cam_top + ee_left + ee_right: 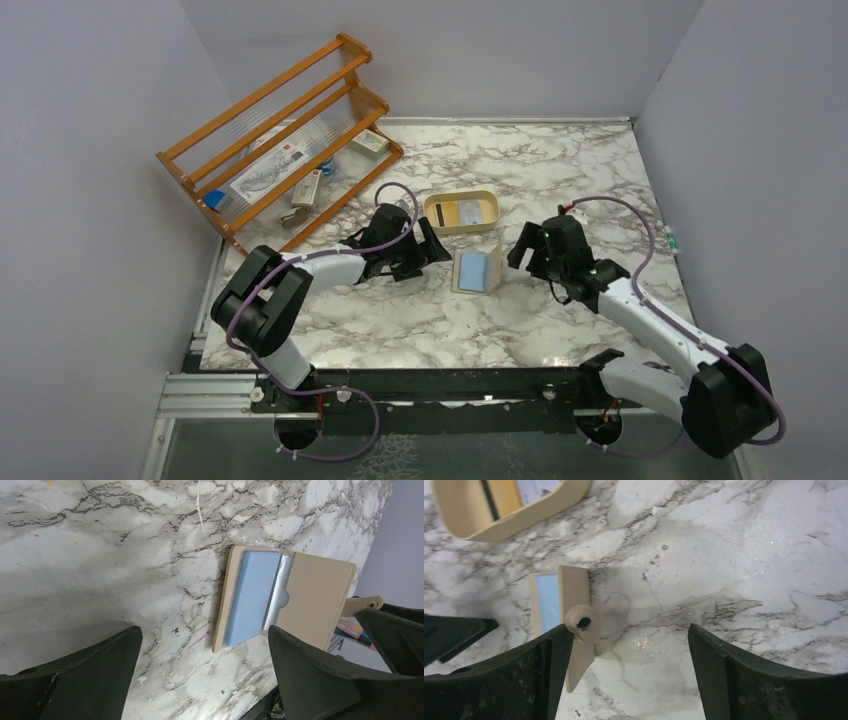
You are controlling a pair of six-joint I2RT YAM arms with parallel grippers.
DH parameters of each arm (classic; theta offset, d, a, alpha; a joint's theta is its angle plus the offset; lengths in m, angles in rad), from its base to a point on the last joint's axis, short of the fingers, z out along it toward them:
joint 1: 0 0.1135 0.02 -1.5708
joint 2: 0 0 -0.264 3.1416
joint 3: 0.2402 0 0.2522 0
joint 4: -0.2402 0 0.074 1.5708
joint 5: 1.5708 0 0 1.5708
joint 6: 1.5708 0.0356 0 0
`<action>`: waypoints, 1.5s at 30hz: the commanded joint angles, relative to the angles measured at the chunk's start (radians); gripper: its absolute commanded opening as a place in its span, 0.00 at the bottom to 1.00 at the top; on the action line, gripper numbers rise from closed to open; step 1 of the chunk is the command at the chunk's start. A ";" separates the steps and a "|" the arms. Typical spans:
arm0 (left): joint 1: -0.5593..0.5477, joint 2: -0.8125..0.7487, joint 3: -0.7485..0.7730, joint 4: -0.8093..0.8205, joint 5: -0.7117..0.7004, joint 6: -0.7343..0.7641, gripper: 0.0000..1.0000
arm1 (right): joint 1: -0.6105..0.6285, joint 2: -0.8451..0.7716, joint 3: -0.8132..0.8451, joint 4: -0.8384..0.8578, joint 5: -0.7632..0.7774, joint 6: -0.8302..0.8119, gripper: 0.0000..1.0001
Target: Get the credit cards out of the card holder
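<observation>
We judge extraction not yet done. Next: check holder pocket, pinch any card edge left inside.
- Worktop [560, 170]: one.
- Rack [280, 130]: one, far left.
- Hands: two. Left hand [202, 640] and right hand [630, 635] both released, grasping nothing.
- Tray [495, 212]: one, just behind holder.
- Holder [476, 270]: one, open on worktop between hands.
- Cards [462, 212]: we count two in tray; third unsure.

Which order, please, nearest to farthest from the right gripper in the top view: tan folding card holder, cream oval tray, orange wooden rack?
1. Tan folding card holder, just beside the right gripper.
2. Cream oval tray, farther back.
3. Orange wooden rack, far back left.
</observation>
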 commanded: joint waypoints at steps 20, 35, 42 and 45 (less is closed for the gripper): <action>-0.014 0.078 0.041 -0.077 -0.083 0.036 0.97 | 0.078 -0.005 0.079 0.126 -0.304 -0.248 1.00; -0.016 0.140 0.048 -0.064 -0.065 0.038 0.97 | 0.415 0.255 0.237 0.011 -0.012 -0.394 0.99; 0.014 0.146 0.052 -0.075 -0.064 0.065 0.97 | 0.455 0.328 0.257 0.014 0.100 -0.419 0.98; 0.057 0.148 0.034 -0.044 -0.013 0.049 0.97 | 0.457 0.352 0.252 0.054 0.114 -0.426 0.97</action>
